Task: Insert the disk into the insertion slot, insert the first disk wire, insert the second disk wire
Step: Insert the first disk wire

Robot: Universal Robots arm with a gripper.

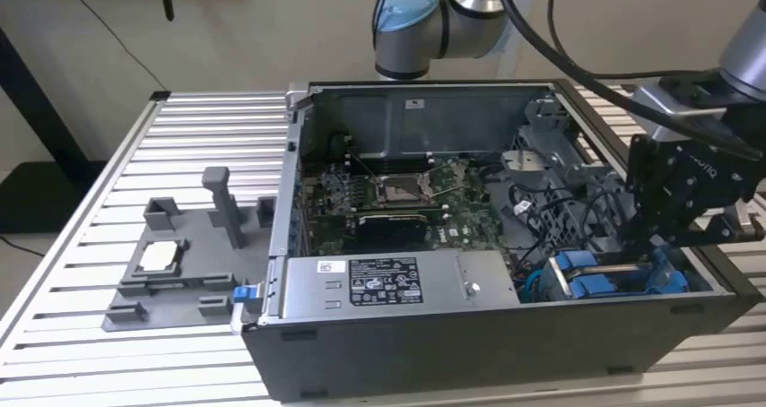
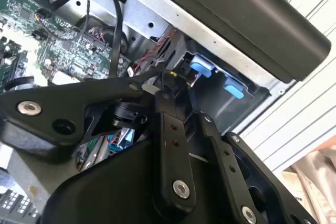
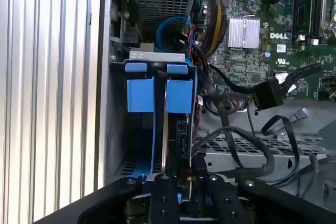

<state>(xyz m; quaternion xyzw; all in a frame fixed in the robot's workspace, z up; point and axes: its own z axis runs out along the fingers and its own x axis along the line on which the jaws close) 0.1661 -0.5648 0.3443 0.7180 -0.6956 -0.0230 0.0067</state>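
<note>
Tool (image 3: 184,176) — at insertion slot (image 3: 118,121), disk (image 3: 180,97) inside

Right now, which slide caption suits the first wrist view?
End effector poised at the drive cage, blue-framed disk inside.

Dark grey insertion slot (image 3: 118,129) with bright blue tabs (image 3: 140,95), green motherboard (image 1: 396,196), black gripper (image 3: 181,178), silver ribbed table (image 1: 204,125)

Ribbed, silver-grey metal worktop (image 1: 215,129), with slats running across the exterior view. Standing on it toward the exterior view's right, an open dark grey computer case (image 1: 479,353), insides facing up. Just beside the case on the exterior view's left, lying flat, a grey fixture plate (image 1: 168,295) with upright posts.
</note>
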